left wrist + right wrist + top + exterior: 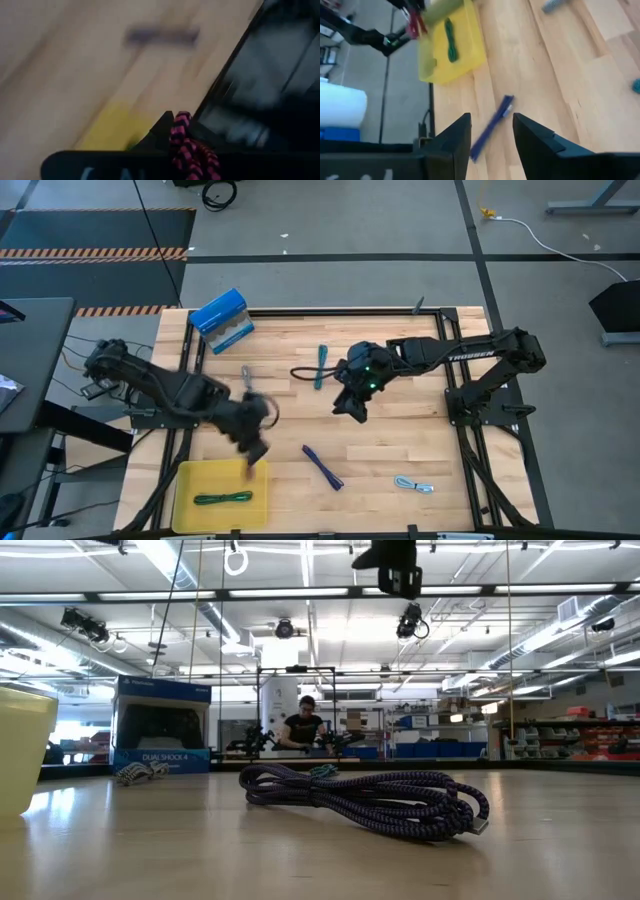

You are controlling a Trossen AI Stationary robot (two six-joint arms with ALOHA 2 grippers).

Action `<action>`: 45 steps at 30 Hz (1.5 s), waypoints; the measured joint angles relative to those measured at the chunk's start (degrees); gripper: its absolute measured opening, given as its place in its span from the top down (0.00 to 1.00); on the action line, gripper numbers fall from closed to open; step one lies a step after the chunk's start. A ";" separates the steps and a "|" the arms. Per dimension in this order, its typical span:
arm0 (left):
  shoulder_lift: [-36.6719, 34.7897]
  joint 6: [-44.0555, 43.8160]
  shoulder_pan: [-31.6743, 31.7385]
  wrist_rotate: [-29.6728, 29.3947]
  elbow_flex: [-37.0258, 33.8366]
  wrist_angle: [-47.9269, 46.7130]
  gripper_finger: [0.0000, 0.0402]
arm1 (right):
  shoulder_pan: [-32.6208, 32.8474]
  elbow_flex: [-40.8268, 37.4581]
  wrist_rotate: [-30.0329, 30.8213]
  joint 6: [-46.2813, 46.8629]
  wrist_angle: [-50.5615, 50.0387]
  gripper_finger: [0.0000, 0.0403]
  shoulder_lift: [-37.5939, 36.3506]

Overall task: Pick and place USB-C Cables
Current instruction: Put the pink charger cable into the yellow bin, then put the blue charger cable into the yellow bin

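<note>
Magenta cord (187, 150), braided with black, sits clenched in my left claw (256, 450), which hangs over the upper right corner of the yellow tray (185, 480) at the lower left of the overhead frame. The left wrist camera shows that cable pinched against a dark finger (160, 131), with a smear of yellow below it. A dark green cable (223, 499) already lies coiled inside the tray.

My right claw (352, 408) hovers at centre frame above the bare wooden table (400, 435), its two fingers (455, 137) spread and holding nothing. Through the gap between them, the right wrist camera looks down on the purple cable (492, 125), which lies loose on the wood, lower centre in the overhead frame. The same cable fills the middle of the table-level shot as a dark braided bundle.

A teal cable (320, 366) rests on the table just left of the right arm, upper centre from above. A pale blue cable (413, 484) lies at lower right, well apart from both arms. A blue box (221, 319) stands near the table's upper left corner, with a small grey coil (246, 375) on the wood below it. In the room beyond the table, a person (302, 726) sits at a far bench.
</note>
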 joint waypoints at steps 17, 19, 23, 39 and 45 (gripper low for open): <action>6.72 3.01 -20.73 2.59 0.02 -13.64 0.94 | 0.00 -0.02 0.08 0.50 -2.39 0.62 0.00; 9.05 4.10 -21.64 4.39 0.02 -11.79 0.94 | 0.02 -0.02 0.31 0.51 -3.12 0.62 -0.02; 13.54 4.94 -22.64 5.68 0.02 -10.83 0.94 | -0.10 -0.02 0.69 0.57 -3.53 0.62 -0.02; 18.39 6.87 -21.65 6.93 0.02 -9.56 0.44 | -0.15 -0.02 1.38 2.92 -3.79 0.63 -0.02; 13.96 1.50 -19.21 7.77 0.02 -10.30 0.40 | 1.11 -0.56 4.78 4.56 -7.62 0.63 0.48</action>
